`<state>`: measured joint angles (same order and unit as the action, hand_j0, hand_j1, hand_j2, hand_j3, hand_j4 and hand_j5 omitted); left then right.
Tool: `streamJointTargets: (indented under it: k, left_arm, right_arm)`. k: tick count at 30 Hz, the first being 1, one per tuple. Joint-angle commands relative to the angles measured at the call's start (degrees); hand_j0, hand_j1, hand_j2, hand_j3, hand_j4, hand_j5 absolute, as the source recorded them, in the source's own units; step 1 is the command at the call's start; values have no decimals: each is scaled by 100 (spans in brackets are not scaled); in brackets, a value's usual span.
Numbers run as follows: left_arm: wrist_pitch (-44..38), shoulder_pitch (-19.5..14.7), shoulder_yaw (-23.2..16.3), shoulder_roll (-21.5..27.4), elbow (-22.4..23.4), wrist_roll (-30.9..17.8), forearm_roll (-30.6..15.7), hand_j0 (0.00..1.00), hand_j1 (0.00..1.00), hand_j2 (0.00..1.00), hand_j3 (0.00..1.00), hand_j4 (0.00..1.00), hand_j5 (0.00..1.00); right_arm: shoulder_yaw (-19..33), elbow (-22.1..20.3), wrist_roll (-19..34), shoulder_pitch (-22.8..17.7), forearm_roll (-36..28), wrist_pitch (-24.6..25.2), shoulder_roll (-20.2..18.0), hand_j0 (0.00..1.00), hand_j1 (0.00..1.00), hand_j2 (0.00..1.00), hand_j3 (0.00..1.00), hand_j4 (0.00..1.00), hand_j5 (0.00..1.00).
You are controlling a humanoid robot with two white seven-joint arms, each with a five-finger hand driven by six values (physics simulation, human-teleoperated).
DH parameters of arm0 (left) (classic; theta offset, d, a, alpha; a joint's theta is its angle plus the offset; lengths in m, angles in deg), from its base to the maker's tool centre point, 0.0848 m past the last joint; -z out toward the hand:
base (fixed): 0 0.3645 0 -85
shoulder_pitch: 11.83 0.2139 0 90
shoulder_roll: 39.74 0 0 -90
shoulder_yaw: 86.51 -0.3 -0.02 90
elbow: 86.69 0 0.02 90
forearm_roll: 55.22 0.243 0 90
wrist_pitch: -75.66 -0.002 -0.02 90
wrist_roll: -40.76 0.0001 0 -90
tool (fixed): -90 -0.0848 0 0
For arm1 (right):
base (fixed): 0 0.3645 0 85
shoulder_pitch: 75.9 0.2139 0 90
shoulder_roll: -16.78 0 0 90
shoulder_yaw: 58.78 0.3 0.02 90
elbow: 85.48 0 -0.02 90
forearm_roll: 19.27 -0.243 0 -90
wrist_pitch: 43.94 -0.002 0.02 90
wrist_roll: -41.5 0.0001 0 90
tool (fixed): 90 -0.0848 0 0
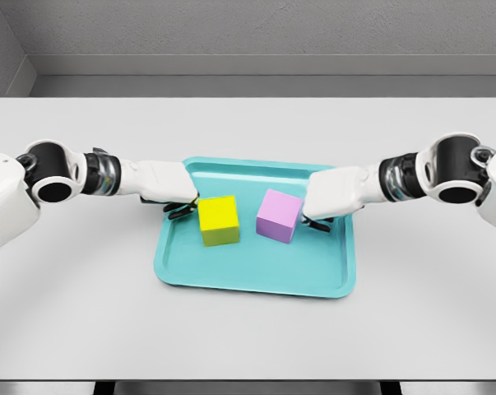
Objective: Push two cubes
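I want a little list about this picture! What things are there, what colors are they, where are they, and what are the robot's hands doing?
tray: teal, lying on the white table
yellow cube: on the tray, left side
pink cube: on the tray, right side
gap: the cubes sit apart, not touching
left hand: at the yellow cube's outer side, fingers curled, holding nothing
right hand: at the pink cube's outer side; fingers mostly hidden
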<state>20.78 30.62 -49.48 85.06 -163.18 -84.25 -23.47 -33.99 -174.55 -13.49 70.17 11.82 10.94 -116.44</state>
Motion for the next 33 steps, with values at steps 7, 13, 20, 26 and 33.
streamJointTargets:
  k: [7,13,20,26,33]
  left_arm:
    - [-12,-35,75,-132,266,1,-63,0,0,0,0,0,0]
    - [-12,-35,93,-228,346,1,-90,0,0,0,0,0,0]
    - [-12,-193,594,-36,565,1,-326,1,1,1,1,1,1]
    - [-12,-141,524,905,381,1,-969,1,1,1,1,1,1]
    - [-12,-88,-504,800,-50,1,-907,1,1,1,1,1,1]
  right_arm:
    - [105,171,-1,9,-15,11,-107,27,27,27,27,27,27]
    - [105,487,-1,35,-24,11,113,28,28,28,28,28,28]
    - [105,593,-1,97,-24,11,306,28,28,28,28,28,28]
    - [97,602,-1,132,-24,11,517,28,28,28,28,28,28]
    - [325,839,-1,141,-50,11,578,28,28,28,28,28,28]
